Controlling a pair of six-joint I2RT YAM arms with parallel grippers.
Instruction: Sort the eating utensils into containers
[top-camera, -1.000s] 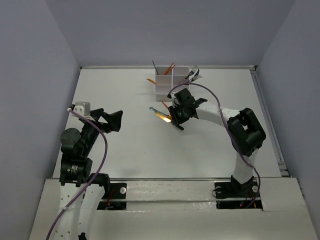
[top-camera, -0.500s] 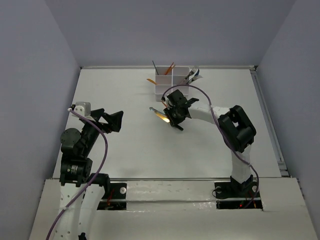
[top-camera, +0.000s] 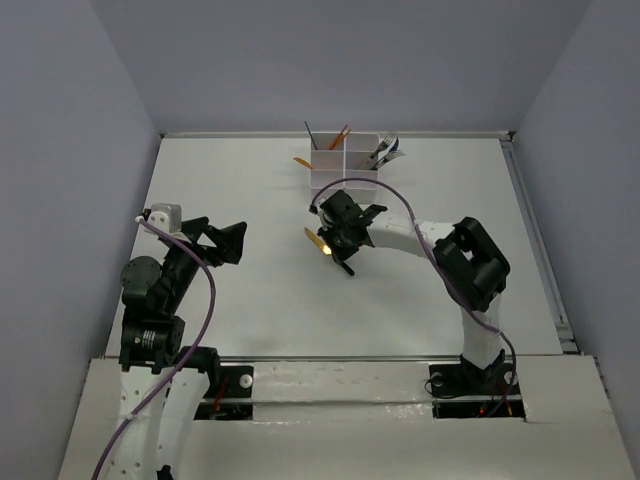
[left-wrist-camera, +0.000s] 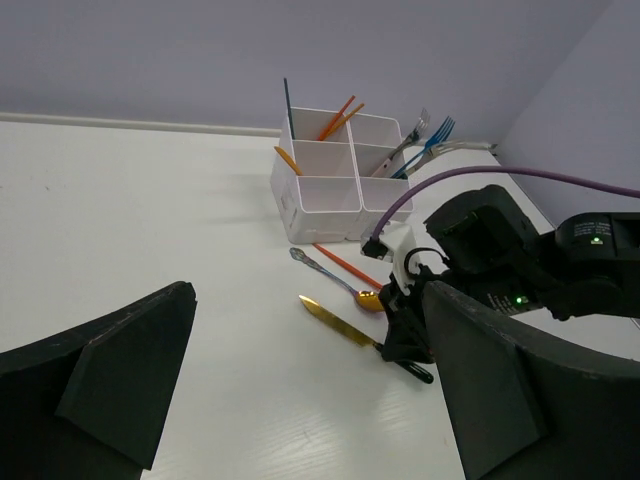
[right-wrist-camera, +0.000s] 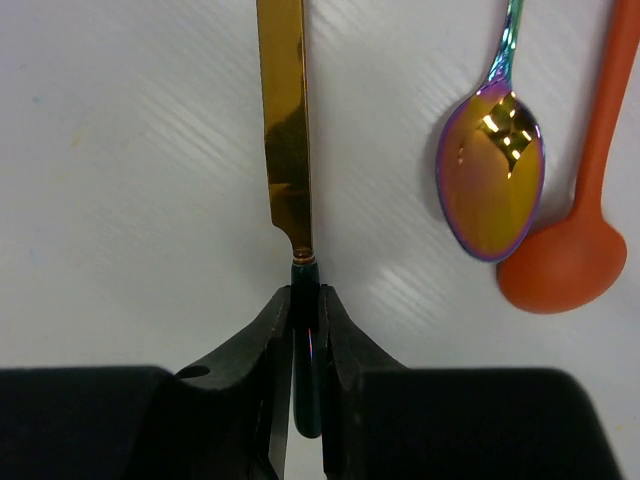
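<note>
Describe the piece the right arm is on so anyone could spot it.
Find the white compartment block at the far edge of the table; three utensils lie before it. Take the knife lying farthest from it: gold blade, dark handle, unlike the rainbow spoon and orange spoon beside it.

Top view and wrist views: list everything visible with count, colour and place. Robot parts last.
table: one, white, under everything
container: one, white, far middle of table
chopsticks: two, orange, standing in container
dark stick: one, container's back left
forks: three, two silver and one blue, leaning from container's right
knife: one, gold blade, on table
rainbow spoon: one, beside knife
orange spoon: one, beside rainbow spoon
right fingers: black, closed on knife handle
left fingers: black, open
</note>
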